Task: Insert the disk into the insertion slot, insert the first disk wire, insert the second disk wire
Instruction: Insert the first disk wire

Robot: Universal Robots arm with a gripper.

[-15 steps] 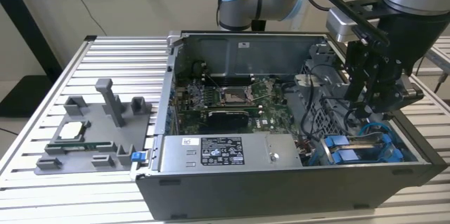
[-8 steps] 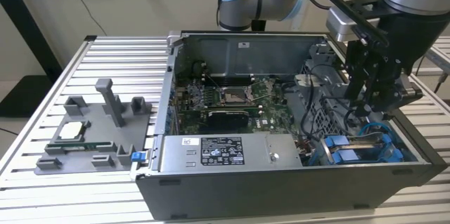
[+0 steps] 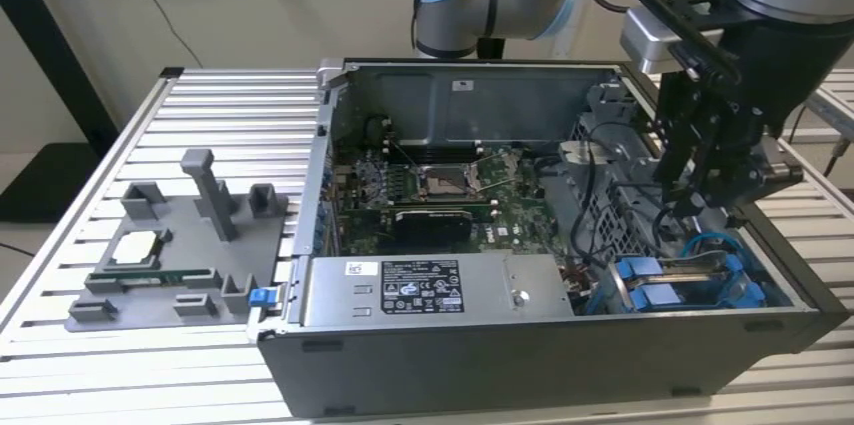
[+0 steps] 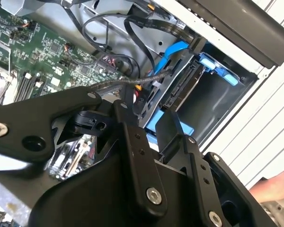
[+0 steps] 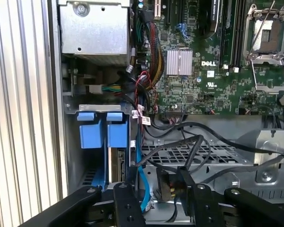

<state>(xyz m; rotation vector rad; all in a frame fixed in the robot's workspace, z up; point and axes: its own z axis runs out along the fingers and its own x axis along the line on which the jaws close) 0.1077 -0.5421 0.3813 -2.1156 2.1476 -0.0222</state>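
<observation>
While the black two-finger gripper point(image 3: 694, 207) hangs over the drive corner of the case, entries run across the exterior view from its left to its right.

Ribbed aluminium bench point(image 3: 227, 105): carries a grey plastic fixture tray point(image 3: 174, 245) with small parts, well apart from the work.

Open dark-grey steel computer case point(image 3: 534, 355): green motherboard point(image 3: 427, 185) inside, silver power-supply box point(image 3: 334, 295) along the near wall. Its black label point(image 3: 420, 287) bears print and symbols, too small to read.

Flat silver-grey disk in its bright blue plastic carrier point(image 4: 183, 87): seated in the grey metal insertion slot with blue rails point(image 4: 220, 101), at the case corner on the exterior view's right. Two blue pull tabs point(image 5: 104, 135) stand side by side there in the first wrist view. Disk step judged done.

Jaws: narrow, closed on a black cable plug with a tan face point(image 5: 168, 188). A dark braided wire point(image 4: 118, 84) runs up to them.

Key relation: the disk lies below the jaws and a little toward the exterior view's left. In the second wrist view its connector edge faces the plug, near but apart. Long axis judged to run from that edge back into the slot. One arm only, so no choice of side.

Writing: white lettering on the motherboard and small white tags point(image 5: 144, 119) on the wires, in the first wrist view; not transcribed.
</observation>
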